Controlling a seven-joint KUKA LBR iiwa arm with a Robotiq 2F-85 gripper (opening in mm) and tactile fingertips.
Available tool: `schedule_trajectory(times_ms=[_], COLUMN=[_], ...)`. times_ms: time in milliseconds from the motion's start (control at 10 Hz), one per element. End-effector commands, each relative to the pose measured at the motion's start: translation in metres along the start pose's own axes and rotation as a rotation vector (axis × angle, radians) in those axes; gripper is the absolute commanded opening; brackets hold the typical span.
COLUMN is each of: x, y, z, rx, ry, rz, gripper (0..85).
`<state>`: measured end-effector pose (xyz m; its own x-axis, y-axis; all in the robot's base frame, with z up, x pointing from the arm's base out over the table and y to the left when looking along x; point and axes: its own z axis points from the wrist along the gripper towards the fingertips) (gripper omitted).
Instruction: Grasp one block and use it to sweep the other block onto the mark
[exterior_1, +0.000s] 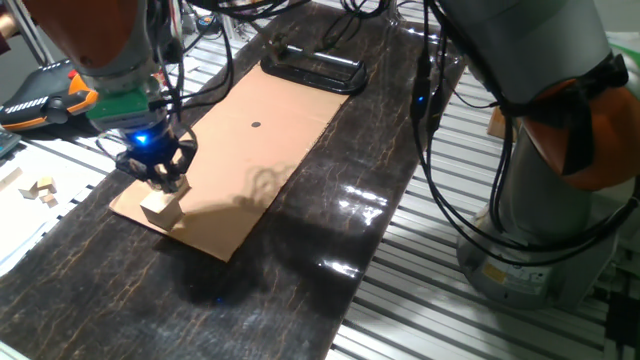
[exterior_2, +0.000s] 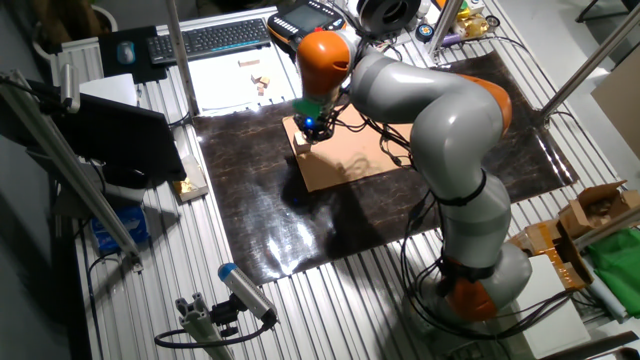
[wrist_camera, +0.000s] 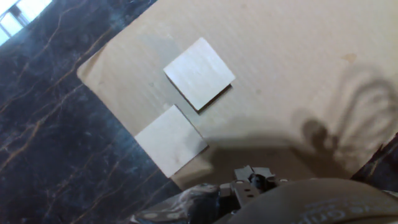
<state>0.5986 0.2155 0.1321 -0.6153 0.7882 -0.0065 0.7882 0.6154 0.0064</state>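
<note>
While the gripper (exterior_1: 158, 177) hangs just above the blocks at the cardboard sheet's (exterior_1: 240, 170) near corner, the jaws are shut. Two pale blocks (wrist_camera: 199, 73) (wrist_camera: 171, 140) lie nearly corner to corner. The mark (exterior_1: 256, 125) sits well apart mid-sheet; a black frame (exterior_1: 313, 70) lies beyond it.

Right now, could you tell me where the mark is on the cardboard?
In the one fixed view, the mark sits on bare cardboard toward the far end, near the black frame, well away from the gripper and blocks at the near corner.
</note>
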Motion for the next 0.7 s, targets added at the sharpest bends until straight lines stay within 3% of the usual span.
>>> schedule_trajectory(times_ms=[0,600], x=[0.001,-0.004], y=[0.003,0.017], z=[0.001,0.012], rx=[-0.003,-0.018], ry=[0.003,-0.017], rz=[0.007,0.076], gripper=[0.7,0.7])
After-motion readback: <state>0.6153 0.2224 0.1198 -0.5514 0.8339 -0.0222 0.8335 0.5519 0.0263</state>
